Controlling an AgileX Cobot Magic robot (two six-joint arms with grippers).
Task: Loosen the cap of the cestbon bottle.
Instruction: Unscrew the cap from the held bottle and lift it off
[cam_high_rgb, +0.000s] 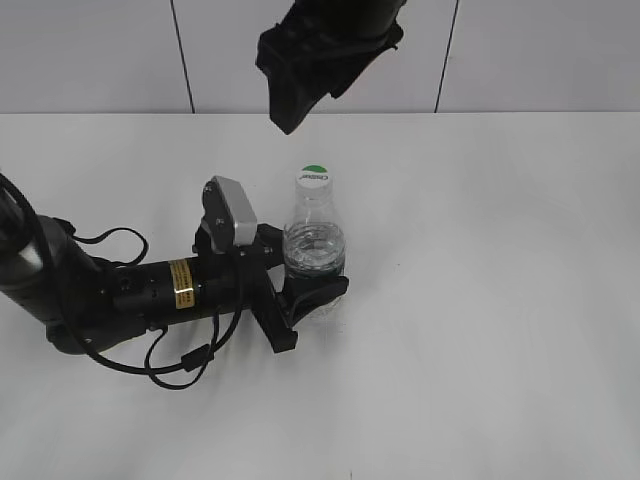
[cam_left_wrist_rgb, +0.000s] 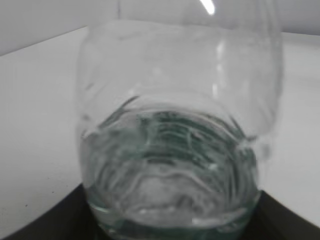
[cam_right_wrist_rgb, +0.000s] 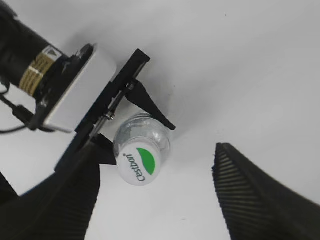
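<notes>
Right gripper (cam_right_wrist_rgb: 157, 200) hangs above the bottle, jaws spread wide, nothing between them — the ribbed inner pads (cam_right_wrist_rgb: 260, 195) show on either side of the right wrist view with the cap (cam_right_wrist_rgb: 140, 165) below the gap and nearer the left-hand pad. Exterior view shows it as a dark mass high above the table (cam_high_rgb: 500, 300), well clear of the cap.

Left gripper (cam_high_rgb: 300, 285) lies low along the table, jaws clamped around the lower body of the cestbon bottle (cam_high_rgb: 314, 245). Bottle stands upright near the table's centre. Left wrist view is filled by its clear ribbed wall and the water inside; no label shows on it.

Cap is white with a green leaf mark, seated on the neck. Whether it is already loosened — cannot tell from these views.

Step in hand, as I read it: bottle held steady, right arm off the cap, either between twists or finished.

Next move, if more turning is needed: lower the right jaws centred over the cap, close on its rim, twist while the left grip keeps the bottle from spinning. Thin plastic may buckle under a hard squeeze.
</notes>
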